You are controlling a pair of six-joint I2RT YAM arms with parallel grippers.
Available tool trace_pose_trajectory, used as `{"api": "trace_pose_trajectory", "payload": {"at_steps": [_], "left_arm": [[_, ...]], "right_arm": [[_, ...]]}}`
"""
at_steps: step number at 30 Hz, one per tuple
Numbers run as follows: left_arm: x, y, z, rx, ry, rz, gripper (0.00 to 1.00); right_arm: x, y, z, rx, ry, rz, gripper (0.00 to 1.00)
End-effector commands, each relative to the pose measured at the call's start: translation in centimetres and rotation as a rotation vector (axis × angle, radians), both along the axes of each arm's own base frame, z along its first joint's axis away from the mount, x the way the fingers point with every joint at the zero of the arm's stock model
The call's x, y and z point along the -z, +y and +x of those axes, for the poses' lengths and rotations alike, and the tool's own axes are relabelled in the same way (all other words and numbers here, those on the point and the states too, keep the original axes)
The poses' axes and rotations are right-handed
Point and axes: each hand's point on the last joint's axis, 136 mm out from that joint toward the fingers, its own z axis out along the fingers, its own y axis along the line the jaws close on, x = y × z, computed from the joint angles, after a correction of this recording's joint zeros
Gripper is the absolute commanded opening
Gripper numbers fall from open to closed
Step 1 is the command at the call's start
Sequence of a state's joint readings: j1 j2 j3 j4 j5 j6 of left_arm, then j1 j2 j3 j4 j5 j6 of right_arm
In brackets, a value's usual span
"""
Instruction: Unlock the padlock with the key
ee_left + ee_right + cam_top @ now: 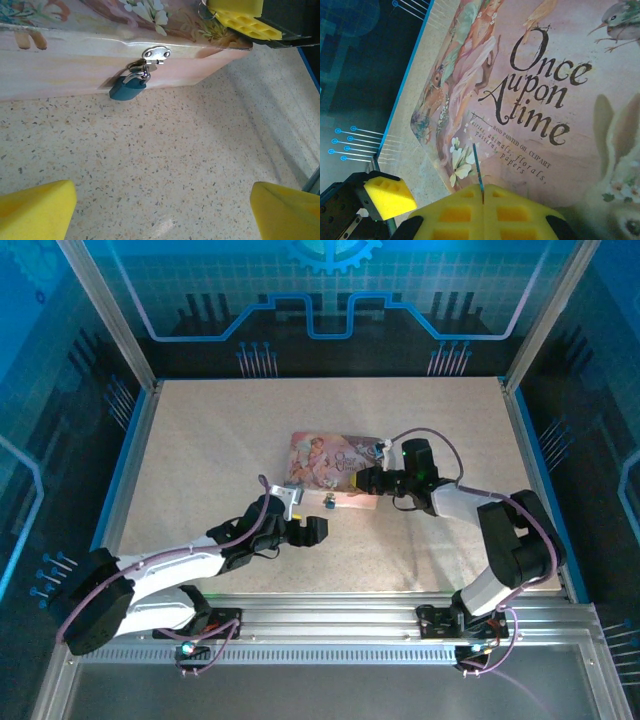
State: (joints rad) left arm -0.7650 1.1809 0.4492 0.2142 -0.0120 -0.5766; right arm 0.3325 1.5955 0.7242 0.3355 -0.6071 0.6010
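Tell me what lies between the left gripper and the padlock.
Only bare speckled table, as the left wrist view shows, from the open left gripper to the padlock hanging on the tin.

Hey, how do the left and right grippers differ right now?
The left gripper is wide open and empty; the right gripper is shut on the thin key. The left gripper is held above the table, facing the padlock; the right gripper hovers over the pink tin. Both have yellow pads.
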Motion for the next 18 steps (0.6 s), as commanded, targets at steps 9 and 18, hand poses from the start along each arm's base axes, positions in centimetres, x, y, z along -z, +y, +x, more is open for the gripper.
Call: {"api": "trace_pose_trajectory", "payload": {"at_steps": [9, 18], "left_arm": [[0.3, 1.0, 2.1, -0.048, -0.005, 0.028, 0.88], [0.7, 0.9, 2.9, -0.024, -0.037, 0.064, 0.87]], "right_arm": [[3.9, 0.3, -2.1, -0.002, 0.094, -0.036, 0.06], [3.9, 1.8, -3.9, -0.025, 0.104, -0.040, 0.06]]}}
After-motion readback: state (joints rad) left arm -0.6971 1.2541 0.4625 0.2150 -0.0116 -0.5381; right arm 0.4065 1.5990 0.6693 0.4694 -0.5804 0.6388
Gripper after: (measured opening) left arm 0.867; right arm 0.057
